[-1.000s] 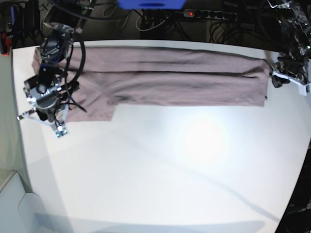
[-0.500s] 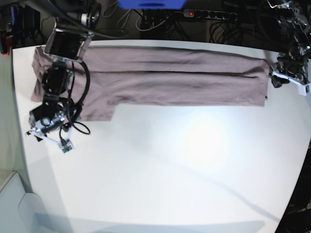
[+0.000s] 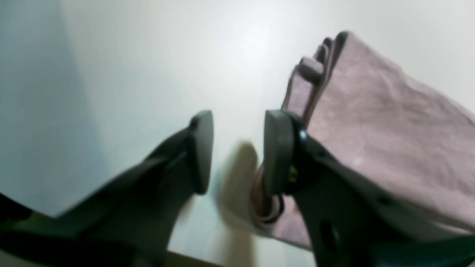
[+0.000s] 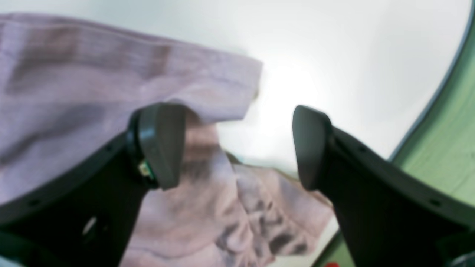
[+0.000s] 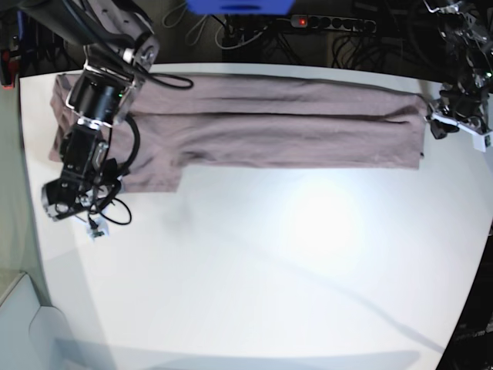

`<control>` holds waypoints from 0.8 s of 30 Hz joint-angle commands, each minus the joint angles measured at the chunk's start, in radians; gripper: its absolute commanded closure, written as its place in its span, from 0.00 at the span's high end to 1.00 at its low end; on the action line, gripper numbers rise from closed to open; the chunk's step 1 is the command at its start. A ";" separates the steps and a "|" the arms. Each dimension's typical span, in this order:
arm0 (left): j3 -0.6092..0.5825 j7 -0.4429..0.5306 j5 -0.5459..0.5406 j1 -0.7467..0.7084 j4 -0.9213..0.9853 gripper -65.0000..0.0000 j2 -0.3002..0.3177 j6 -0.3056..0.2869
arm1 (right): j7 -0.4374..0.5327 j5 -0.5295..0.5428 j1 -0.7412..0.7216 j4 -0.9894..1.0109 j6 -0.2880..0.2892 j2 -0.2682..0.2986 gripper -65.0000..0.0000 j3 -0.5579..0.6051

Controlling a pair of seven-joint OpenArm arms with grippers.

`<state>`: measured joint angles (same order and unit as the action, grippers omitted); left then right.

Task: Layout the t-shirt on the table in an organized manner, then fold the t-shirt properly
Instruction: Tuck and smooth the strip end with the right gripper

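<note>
Setting: robotics lab / test bench, likely indoor. Evidence: large plain white table (image 5: 254,262) used as work surface, two robot arms mounted at its far edge, cable tangle (image 5: 254,38) behind, black power strip (image 5: 331,23) w/ red lit switch. Blue object (image 5: 239,6) at top edge, unclear what. Bright overhead lamp glare on tabletop.

- Your right gripper (image 4: 237,148) is standing with its jaws spread wide and nothing between them.
- Your right arm (image 5: 96,116) is reaching down from the far-left corner of the base view, wrist bent toward the near side, gripper pointing down.
- Your left gripper (image 3: 237,152) is holding its jaws partly apart with nothing pinched in the gap.
- Your left arm (image 5: 462,69) is sitting at the base view's far right edge.
</note>
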<state>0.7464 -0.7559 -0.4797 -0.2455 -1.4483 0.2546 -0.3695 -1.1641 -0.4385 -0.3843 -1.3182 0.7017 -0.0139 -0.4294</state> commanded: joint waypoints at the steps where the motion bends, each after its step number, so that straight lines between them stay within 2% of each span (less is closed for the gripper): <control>1: 0.006 0.017 -0.012 0.007 -0.018 0.35 0.018 -0.003 | 0.009 -0.001 -0.026 -0.016 -0.004 0.005 0.69 0.004; 3: 0.006 0.017 -0.012 0.007 -0.018 0.35 0.018 -0.003 | 0.016 0.002 -0.025 -0.016 -0.004 0.005 0.65 0.005; 5: 0.006 0.017 -0.012 0.007 -0.018 0.35 0.018 -0.003 | 0.022 0.030 -0.025 -0.016 -0.004 0.001 0.50 0.007; 9: 0.006 0.017 -0.012 0.007 -0.018 0.35 0.016 -0.003 | 0.013 0.039 -0.025 -0.016 -0.004 -0.001 0.00 0.008; 14: 0.006 0.017 -0.012 0.007 -0.018 0.35 0.016 -0.003 | -0.014 0.043 -0.025 -0.053 -0.004 -0.001 0.00 0.002; 18: 0.006 0.017 -0.012 0.007 -0.018 0.35 0.016 -0.003 | -0.035 0.045 0.015 -0.214 -0.004 -0.001 0.00 0.005; 24: 0.006 0.017 -0.012 0.007 -0.016 0.35 0.016 -0.003 | -0.144 0.045 0.109 -0.504 -0.004 -0.027 0.00 0.007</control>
<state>0.7460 -0.7563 -0.4801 -0.2432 -1.4475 0.2516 -0.3698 -1.3125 -0.3855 -0.2546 -1.8057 0.7021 -0.0483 -0.4244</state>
